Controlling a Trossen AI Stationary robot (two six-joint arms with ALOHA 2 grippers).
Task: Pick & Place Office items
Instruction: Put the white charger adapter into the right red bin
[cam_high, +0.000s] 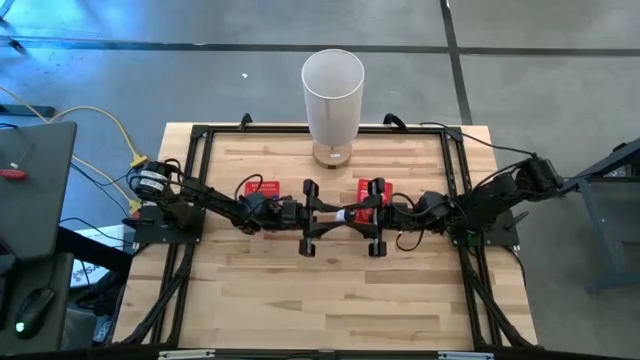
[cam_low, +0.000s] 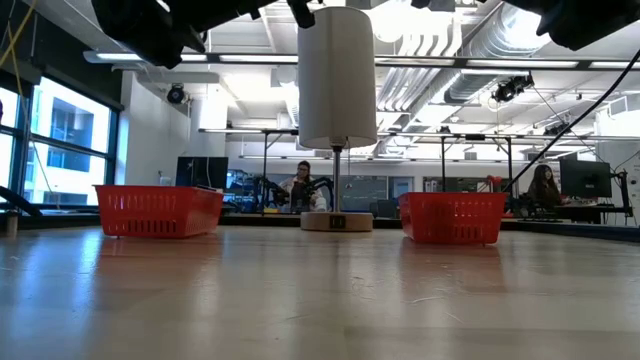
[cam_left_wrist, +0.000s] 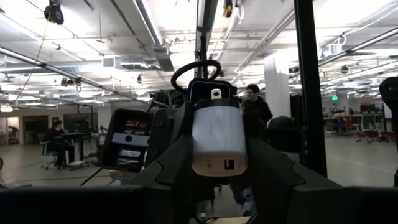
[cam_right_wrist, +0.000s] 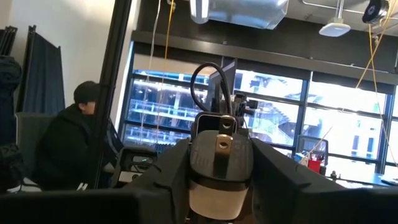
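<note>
White cylinder (cam_high: 331, 95) betw. red baskets (cam_low: 160, 210).

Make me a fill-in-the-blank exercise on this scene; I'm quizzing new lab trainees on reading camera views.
1. Both mesh baskets on the table are coloured ____.
2. In the low view, the tall white cylinder stands ____ the two of them.
3. In the high view, the left gripper and the right gripper face each other above the table's ____.

Missing words: red; between; middle.
</note>
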